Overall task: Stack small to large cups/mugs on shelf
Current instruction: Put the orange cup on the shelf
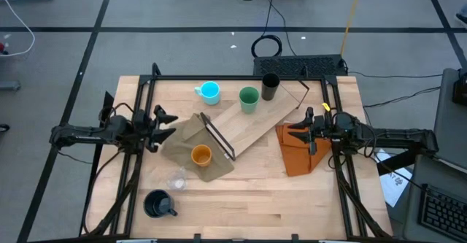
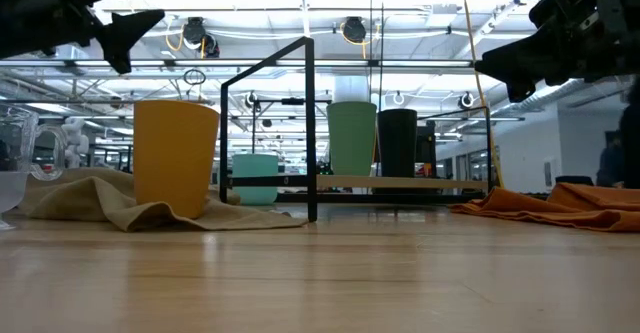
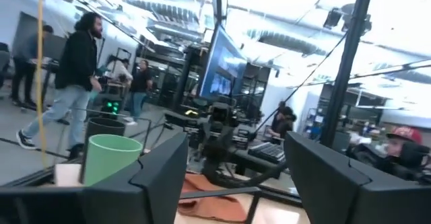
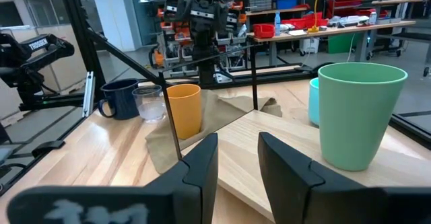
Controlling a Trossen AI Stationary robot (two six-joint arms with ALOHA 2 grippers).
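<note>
High view: the shelf (image 1: 252,122) lies diagonally across the table (image 1: 292,199), its black frame (image 1: 219,139) at the lower-left end. On the board stand the green cup (image 1: 249,99) and, just beside it, the black tumbler (image 1: 270,86). The cyan mug (image 1: 209,92) sits on the table just off the board's upper edge. The orange cup (image 1: 201,155) stands on the olive-tan cloth (image 1: 191,144) (beside the frame); the tiny clear cup (image 1: 176,179) and the dark navy mug (image 1: 158,203) stand on bare wood nearer the front edge. The left gripper (image 1: 165,124) hovers at the table's left side with fingers spread, holding nothing. The right gripper (image 1: 300,133) hovers over the orange folded cloth (image 1: 300,152), fingers slightly parted and empty (right wrist view shows the gap).
</note>
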